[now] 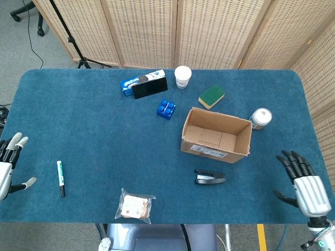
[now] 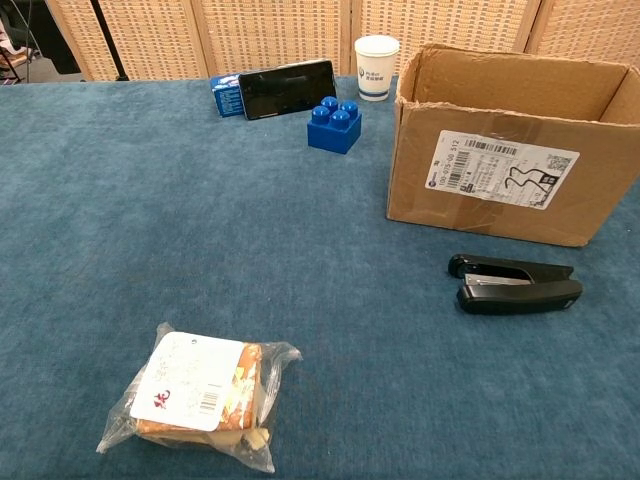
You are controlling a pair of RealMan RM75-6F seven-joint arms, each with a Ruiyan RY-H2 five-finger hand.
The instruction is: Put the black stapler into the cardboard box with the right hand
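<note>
Only the head view shows the hands. The right hand [image 1: 303,183] hovers at the near right table edge, fingers spread, holding nothing; the left hand [image 1: 8,164] is likewise spread and empty. The chest view shows neither. The black metal stapler [image 2: 515,284] lies flat on the blue felt table [image 1: 94,130], just in front of the open brown cardboard box [image 2: 515,140], long axis left-right, parallel to the box's labelled wall.

On the blue table [image 1: 78,120] lay a marker [image 1: 60,178], a bagged snack [image 1: 135,205], a blue block [image 1: 166,109], a phone [image 1: 149,87], a paper cup [image 1: 182,76], a green sponge [image 1: 211,96] and a white-lidded jar [image 1: 260,117].
</note>
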